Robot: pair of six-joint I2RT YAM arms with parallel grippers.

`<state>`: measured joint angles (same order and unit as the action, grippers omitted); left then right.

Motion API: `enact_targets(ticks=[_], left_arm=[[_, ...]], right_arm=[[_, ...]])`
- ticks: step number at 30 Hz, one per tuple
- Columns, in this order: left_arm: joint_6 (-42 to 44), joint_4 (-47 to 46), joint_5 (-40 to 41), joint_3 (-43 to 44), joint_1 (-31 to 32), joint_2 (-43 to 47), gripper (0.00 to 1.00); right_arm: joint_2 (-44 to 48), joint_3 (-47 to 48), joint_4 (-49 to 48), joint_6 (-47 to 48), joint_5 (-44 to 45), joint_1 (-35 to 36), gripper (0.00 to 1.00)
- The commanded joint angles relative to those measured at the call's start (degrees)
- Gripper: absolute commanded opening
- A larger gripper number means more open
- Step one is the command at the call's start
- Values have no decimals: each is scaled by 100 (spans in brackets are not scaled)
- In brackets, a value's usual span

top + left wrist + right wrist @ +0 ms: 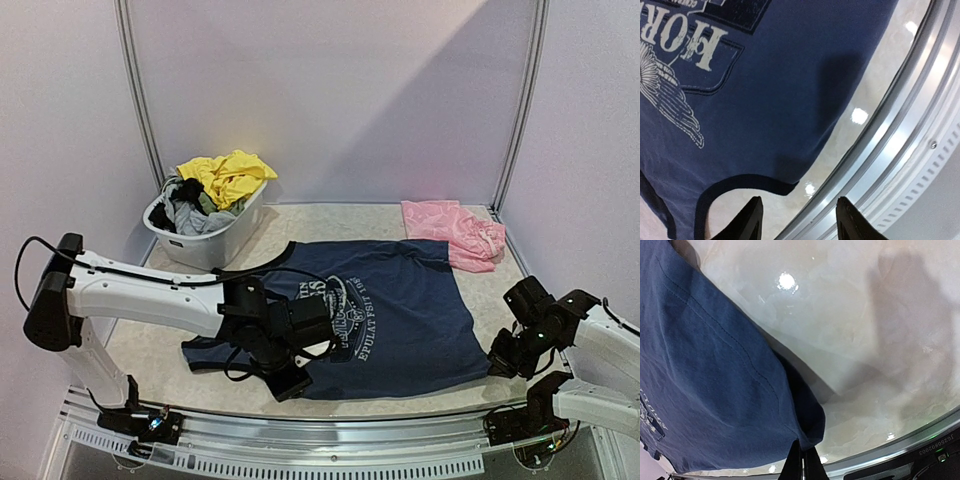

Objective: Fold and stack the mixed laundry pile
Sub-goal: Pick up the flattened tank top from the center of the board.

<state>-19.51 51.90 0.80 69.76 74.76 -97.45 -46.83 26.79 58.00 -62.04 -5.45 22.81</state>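
A navy tank top (400, 310) with white lettering lies spread flat in the middle of the table. My left gripper (288, 380) hovers at its front left edge. In the left wrist view the left gripper (800, 216) is open and empty, with the tank top's (780, 90) dark armhole trim just ahead. My right gripper (497, 362) is at the top's front right corner. In the right wrist view the right gripper (803, 460) is shut on that hem corner of the tank top (715, 390). A pale pink piece (455, 230) lies at the back right.
A white plastic tub (215, 245) at the back left holds a yellow piece (232, 175) and a grey piece (190, 215). A metal rail (900, 145) runs along the table's front edge, close to the left gripper. Walls enclose the back and sides.
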Motion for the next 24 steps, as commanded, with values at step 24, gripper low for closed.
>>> enact_targets(ticks=[24], left_arm=[[2297,-323,1625,-594,479,-817,34]], right_arm=[[137,345,328,-19,212,-14,0]])
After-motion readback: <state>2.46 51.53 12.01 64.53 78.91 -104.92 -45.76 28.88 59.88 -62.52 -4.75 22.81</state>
